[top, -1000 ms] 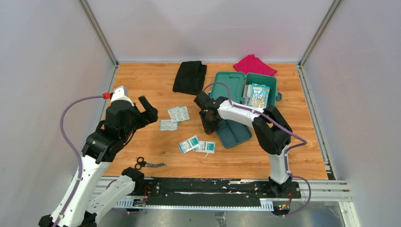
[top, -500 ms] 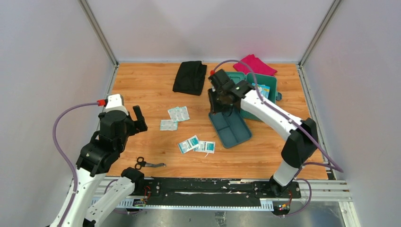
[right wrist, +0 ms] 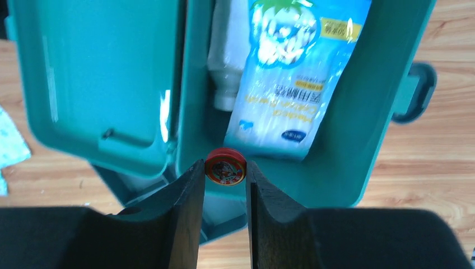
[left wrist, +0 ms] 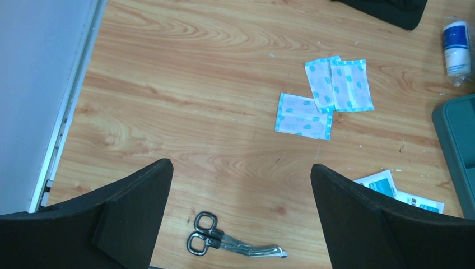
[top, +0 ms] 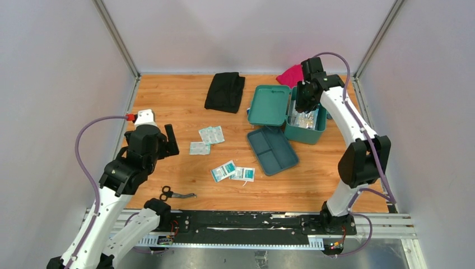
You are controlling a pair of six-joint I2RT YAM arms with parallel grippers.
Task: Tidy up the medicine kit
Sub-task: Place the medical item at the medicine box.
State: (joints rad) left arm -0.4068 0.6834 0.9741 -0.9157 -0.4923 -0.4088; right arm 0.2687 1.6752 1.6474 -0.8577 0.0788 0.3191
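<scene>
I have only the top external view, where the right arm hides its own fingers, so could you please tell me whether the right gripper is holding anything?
Observer: Yes. In the right wrist view the right gripper is shut on a small round red tin.
Operator: Thank you. Where is the tin relative to the medicine kit?
Observer: It is over the near wall of the open medicine kit, at the edge of the compartment.
Operator: And what is inside that compartment?
Observer: A blue-and-white packet lies there, with a white bottle beside it.
</scene>
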